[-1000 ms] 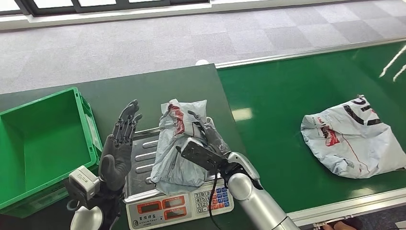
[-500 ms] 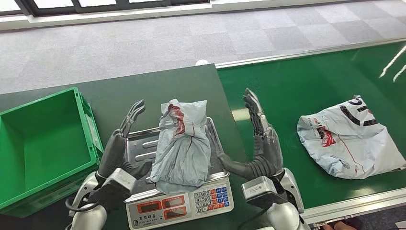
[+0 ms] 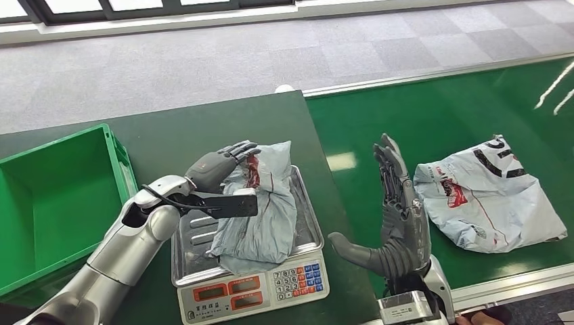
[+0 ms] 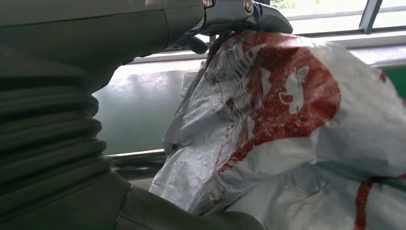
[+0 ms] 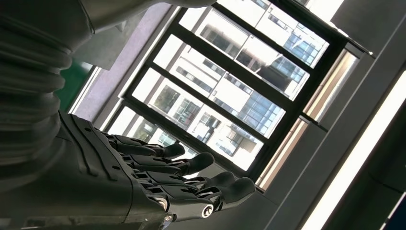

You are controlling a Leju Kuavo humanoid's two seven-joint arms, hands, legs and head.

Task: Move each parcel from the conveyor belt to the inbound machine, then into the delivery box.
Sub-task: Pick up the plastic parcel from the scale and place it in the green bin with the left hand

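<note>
The grey parcel [image 3: 260, 200] lies on the tray of the inbound machine [image 3: 247, 271], its long axis running from about 12 to 6 o'clock, the knotted top pointing toward 12. The left hand [image 3: 220, 166] rests on that far end from the 9 o'clock side, fingers curled over the plastic; whether they truly grip it I cannot tell. The delivery box [image 3: 54, 203] sits at 9 o'clock, so the left arm is the nearer one. The right hand [image 3: 396, 217] stands open and upright at 3 o'clock, holding nothing, just short of a second parcel [image 3: 491, 196] on the conveyor belt [image 3: 433, 115].
</note>
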